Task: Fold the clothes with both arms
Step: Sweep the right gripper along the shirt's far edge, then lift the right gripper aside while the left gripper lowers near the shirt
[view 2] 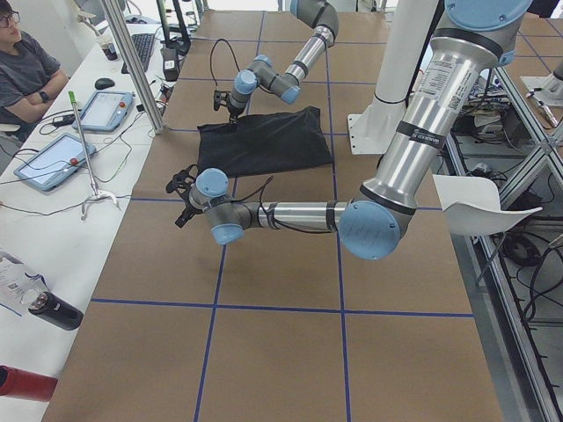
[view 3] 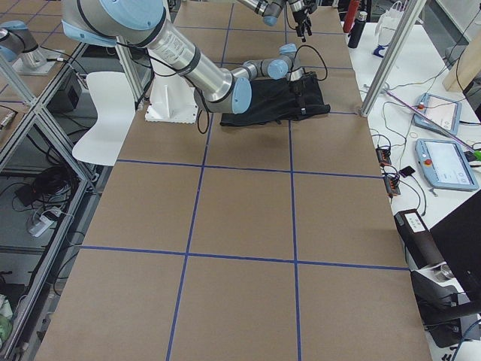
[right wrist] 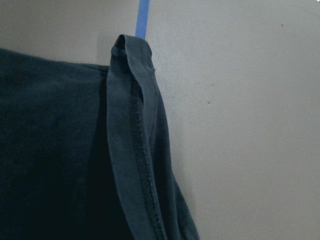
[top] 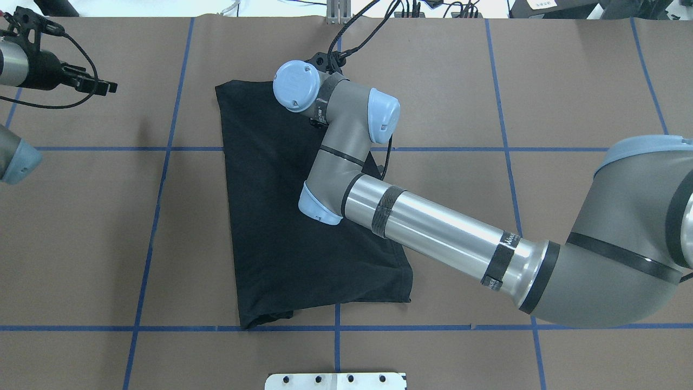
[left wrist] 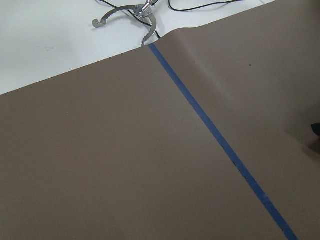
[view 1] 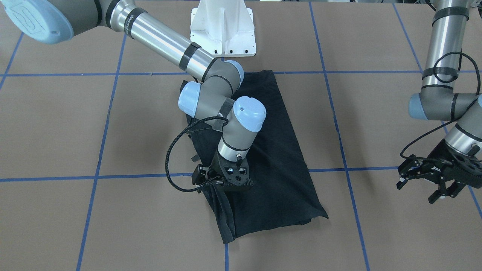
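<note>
Right tool (view 1: 226, 184) | over T-shirt (view 1: 275, 150) edge | left tool (view 1: 421, 186) well apart

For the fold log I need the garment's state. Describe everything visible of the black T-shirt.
The black T-shirt lies flat on the brown table, folded into a long skewed oblong across blue tape lines. Soft matte knit; only plain black shows, no print. At its far corner on the robot's right a stitched hem stands up as a ridge, where the right gripper meets it; its jaws are open.
</note>
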